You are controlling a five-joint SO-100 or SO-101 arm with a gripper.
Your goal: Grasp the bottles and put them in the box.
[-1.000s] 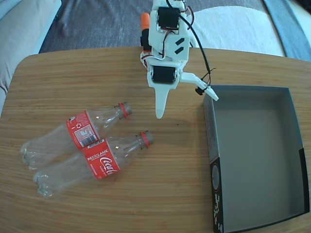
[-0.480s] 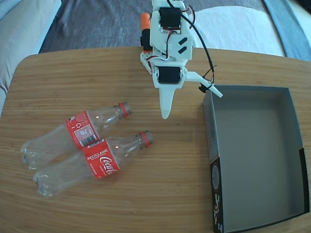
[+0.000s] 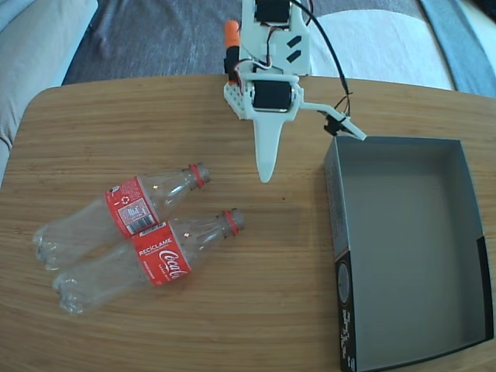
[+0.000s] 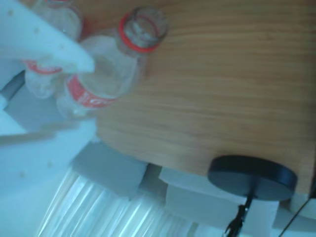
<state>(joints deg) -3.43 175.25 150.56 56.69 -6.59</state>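
Two clear bottles with red labels and red neck rings lie side by side on the wooden table, left of centre in the fixed view: the upper bottle (image 3: 124,211) and the lower bottle (image 3: 151,260), necks pointing up-right. The box (image 3: 335,203), dark grey inside with black sides, sits at the right with nothing in it. My gripper (image 3: 312,157) hangs open between the bottles and the box, holding nothing, its long white finger (image 3: 266,159) pointing down near the table. In the wrist view a white finger (image 4: 54,47) overlaps one bottle (image 4: 111,74), whose open neck faces the camera.
The table's rounded far edge (image 3: 139,80) runs behind the arm's base, with an orange part (image 3: 231,35) beside it. Grey and white cushions lie beyond the table. A black round stand (image 4: 252,177) shows past the table edge in the wrist view.
The gripper has shifted slightly right and lifted back toward the base. Its thin camera mount has moved with it, up over the box's near corner. The bottles and the box have not moved.
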